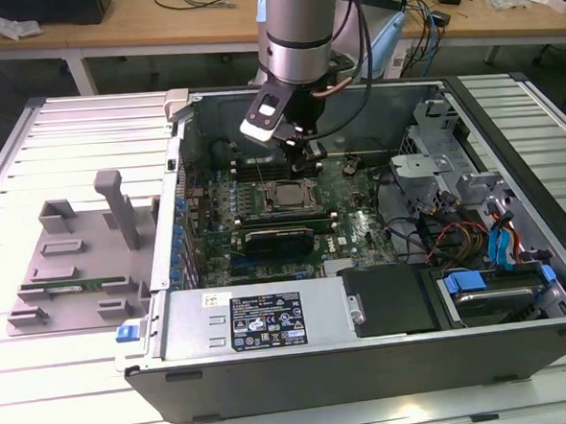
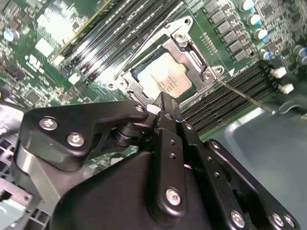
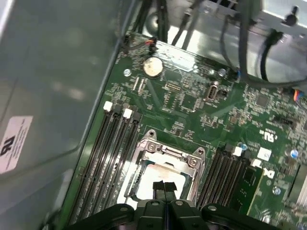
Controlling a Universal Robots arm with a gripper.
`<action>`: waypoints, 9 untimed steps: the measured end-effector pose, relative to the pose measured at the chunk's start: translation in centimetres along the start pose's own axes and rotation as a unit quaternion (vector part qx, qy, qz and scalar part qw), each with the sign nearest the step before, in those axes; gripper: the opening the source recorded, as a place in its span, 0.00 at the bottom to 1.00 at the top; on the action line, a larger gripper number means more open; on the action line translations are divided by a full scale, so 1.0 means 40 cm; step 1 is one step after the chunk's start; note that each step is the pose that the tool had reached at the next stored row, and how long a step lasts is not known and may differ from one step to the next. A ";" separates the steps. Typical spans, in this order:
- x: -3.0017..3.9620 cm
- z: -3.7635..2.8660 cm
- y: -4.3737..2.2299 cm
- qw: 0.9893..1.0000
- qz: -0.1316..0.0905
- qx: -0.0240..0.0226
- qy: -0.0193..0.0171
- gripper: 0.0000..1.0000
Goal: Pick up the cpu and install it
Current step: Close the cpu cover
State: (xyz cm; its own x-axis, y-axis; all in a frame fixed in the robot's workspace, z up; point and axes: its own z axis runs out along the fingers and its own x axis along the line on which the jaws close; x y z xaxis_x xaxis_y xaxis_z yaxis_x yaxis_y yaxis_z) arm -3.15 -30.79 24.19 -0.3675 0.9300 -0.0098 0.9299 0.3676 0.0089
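Plainly, the flat square silver-grey cpu [image 2: 165, 76] sat in the steel-framed socket [image 3: 168, 152] on the green motherboard [image 3: 192, 103], just below the black end effector [image 3: 164, 189], whose fingers were pressed together, gripping nothing.

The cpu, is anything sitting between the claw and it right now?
Nothing visible does. The cpu lies inside the metal socket frame with its top plate bare, and the shut claw hangs right over one edge of it in both wrist views. Whether they touch cannot be told.
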 end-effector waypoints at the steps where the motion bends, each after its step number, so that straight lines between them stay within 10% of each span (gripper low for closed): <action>1: 0.000 0.000 0.000 1.000 -0.012 0.000 0.000 0.11; 5: 0.000 0.000 0.000 0.999 -0.044 0.000 0.000 0.11; 9: 0.000 0.000 0.000 0.995 -0.100 -0.001 0.001 0.11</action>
State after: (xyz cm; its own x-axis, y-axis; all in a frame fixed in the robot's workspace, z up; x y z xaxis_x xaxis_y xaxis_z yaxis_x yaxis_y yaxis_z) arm -3.16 -30.79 24.19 -0.5458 0.8379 -0.0097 0.8378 0.5458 0.0089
